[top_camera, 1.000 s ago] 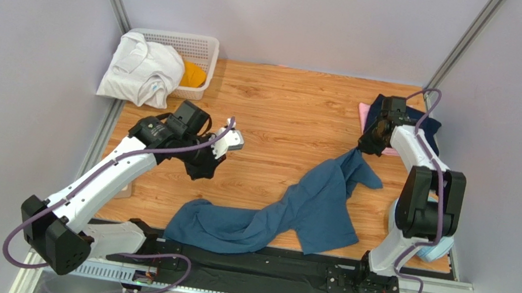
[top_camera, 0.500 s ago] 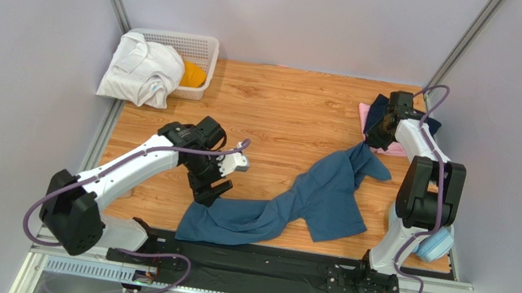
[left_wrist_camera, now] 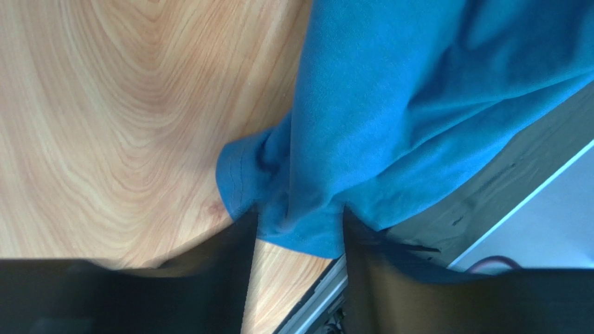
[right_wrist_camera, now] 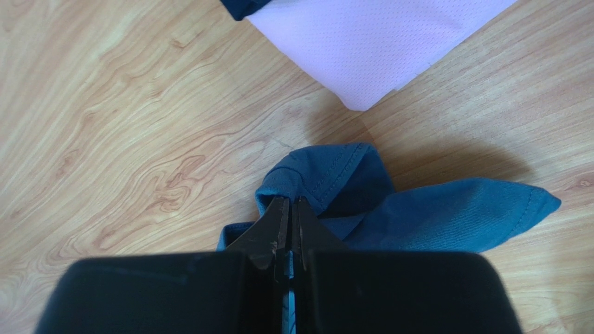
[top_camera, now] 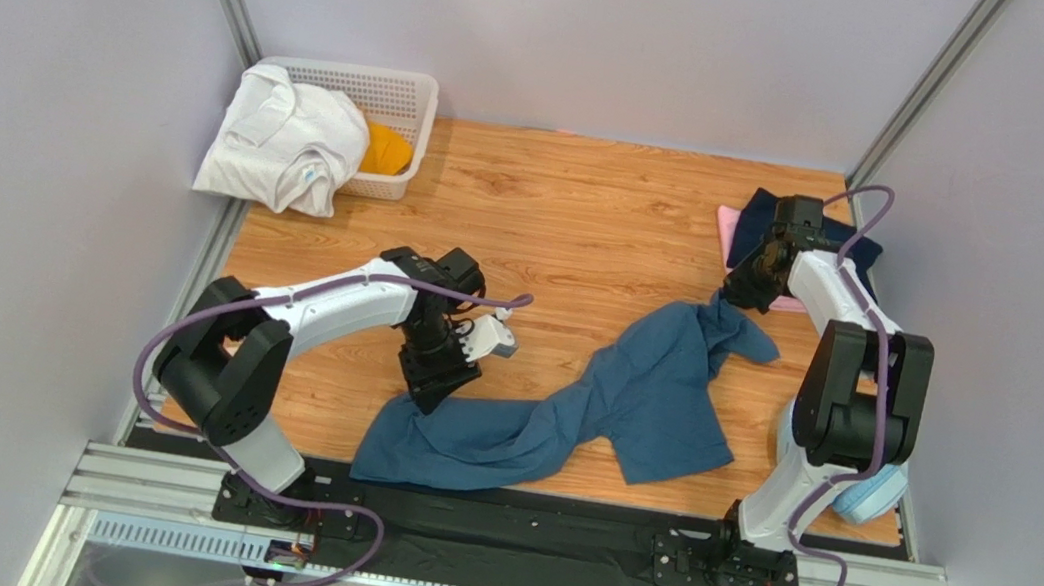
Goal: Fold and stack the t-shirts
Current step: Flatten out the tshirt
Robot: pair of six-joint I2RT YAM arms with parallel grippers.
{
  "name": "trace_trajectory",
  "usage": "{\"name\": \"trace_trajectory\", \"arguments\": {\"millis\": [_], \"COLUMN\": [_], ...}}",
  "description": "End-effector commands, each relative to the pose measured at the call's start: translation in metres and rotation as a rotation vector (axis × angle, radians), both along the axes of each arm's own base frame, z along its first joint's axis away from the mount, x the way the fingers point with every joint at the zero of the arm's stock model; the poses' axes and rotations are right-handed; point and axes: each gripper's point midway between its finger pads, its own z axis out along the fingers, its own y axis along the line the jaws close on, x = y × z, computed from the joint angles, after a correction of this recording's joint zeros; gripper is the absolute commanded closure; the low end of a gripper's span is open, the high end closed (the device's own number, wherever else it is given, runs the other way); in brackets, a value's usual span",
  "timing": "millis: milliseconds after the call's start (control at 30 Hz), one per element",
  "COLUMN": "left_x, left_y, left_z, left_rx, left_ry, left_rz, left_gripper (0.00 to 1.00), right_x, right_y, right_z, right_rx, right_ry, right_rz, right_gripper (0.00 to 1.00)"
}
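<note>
Top view: slate-blue t-shirt (top_camera: 621, 397) is spread crumpled and on a diagonal across the wooden table (top_camera: 568, 224), from the near edge left of centre up toward the far right. Left gripper (top_camera: 438, 381) is set down at the shirt's near-left end. Left wrist view: the jaws stand partly apart with a bunched hem of the shirt (left_wrist_camera: 390, 104) between the fingers (left_wrist_camera: 237, 250); whether the cloth is actually pinched cannot be told. Right gripper (top_camera: 740, 295) is at the shirt's far corner. Right wrist view: the jaws are fully closed, and a fold of the blue cloth (right_wrist_camera: 432, 209) is nipped at their tips (right_wrist_camera: 289, 209). Just beyond it the pink t-shirt (right_wrist_camera: 376, 42) lies flat, with the navy t-shirt (top_camera: 860, 252) on top. At the far-left corner a white garment (top_camera: 283, 141) is draped over the rim of the white basket (top_camera: 411, 90), with an orange garment (top_camera: 385, 150) inside.
</note>
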Motion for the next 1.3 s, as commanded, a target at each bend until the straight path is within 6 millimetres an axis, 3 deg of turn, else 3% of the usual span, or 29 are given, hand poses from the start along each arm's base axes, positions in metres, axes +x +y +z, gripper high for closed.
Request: {"name": "trace_trajectory", "arguments": {"millis": [0, 33, 67, 233, 300, 367, 433, 567, 733, 767, 800, 833, 867, 900, 933, 1000, 1067, 1167, 1267], "left_x": [0.010, 0.011, 0.012, 0.022, 0.035, 0.061, 0.092, 0.155, 0.169, 0.168, 0.167, 0.165, 0.163, 0.161, 0.158, 0.155, 0.154, 0.151, 0.137], "left_y": [-0.011, -0.013, -0.013, -0.009, -0.006, 0.004, 0.018, 0.077, 0.098, 0.099, 0.098, 0.097, 0.096, 0.093, 0.093, 0.094, 0.098, 0.103, 0.100], "left_z": [-0.003, -0.003, -0.005, -0.004, 0.005, 0.022, 0.041, 0.061, 0.049, 0.047, 0.047, 0.049, 0.052, 0.056, 0.064, 0.072, 0.087, 0.105, 0.115], "left_rx": [-0.031, -0.034, -0.028, 0.001, -0.002, -0.026, -0.031, 0.040, 0.112, 0.117, 0.110, 0.102, 0.091, 0.072, 0.056, 0.045, 0.050, 0.044, 0.006], "left_ry": [-0.016, -0.014, -0.008, -0.040, -0.092, -0.150, -0.221, -0.348, -0.362, -0.361, -0.360, -0.363, -0.365, -0.367, -0.387, -0.411, -0.463, -0.530, -0.526], "left_rz": [-0.010, -0.012, -0.010, -0.013, 0.000, 0.058, 0.109, 0.284, 0.337, 0.351, 0.359, 0.366, 0.375, 0.381, 0.384, 0.385, 0.394, 0.401, 0.395], "left_gripper": [0.68, 0.79, 1.00, 1.00, 1.00, 1.00, 1.00, 1.00, 0.99, 0.93, 0.84, 0.64, 0.54, 0.45, 0.29, 0.16, 0.12, 0.09, 0.09], "right_x": [0.013, 0.014, 0.014, 0.015, 0.015, 0.014, 0.015, 0.015, 0.015, 0.013, 0.013, 0.012, 0.010, 0.009, 0.006, -0.003, -0.012, -0.029, -0.055], "right_y": [0.006, 0.006, 0.006, 0.003, 0.001, -0.001, -0.001, -0.001, -0.001, 0.000, -0.001, -0.001, -0.001, -0.002, -0.002, -0.002, -0.008, 0.006, 0.039], "right_z": [0.032, 0.034, 0.035, 0.040, 0.043, 0.044, 0.045, 0.041, 0.031, 0.031, 0.032, 0.036, 0.038, 0.043, 0.051, 0.055, 0.069, 0.086, 0.093], "right_rx": [0.014, 0.013, 0.013, 0.002, -0.010, -0.018, -0.019, -0.018, -0.017, -0.018, -0.021, -0.027, -0.030, -0.036, -0.045, -0.055, -0.110, -0.112, -0.069], "right_ry": [-0.115, -0.121, -0.121, -0.134, -0.143, -0.143, -0.146, -0.137, -0.112, -0.109, -0.111, -0.121, -0.123, -0.135, -0.154, -0.158, -0.180, -0.220, -0.231], "right_rz": [0.006, 0.006, 0.006, 0.000, -0.005, -0.008, -0.007, -0.008, 0.002, 0.010, 0.014, 0.018, 0.020, 0.020, 0.016, 0.017, 0.004, 0.045, 0.128], "right_gripper": [1.00, 1.00, 1.00, 1.00, 1.00, 1.00, 1.00, 1.00, 1.00, 0.93, 0.69, 0.58, 0.48, 0.44, 0.42, 0.30, 0.18, 0.20, 0.31]}}
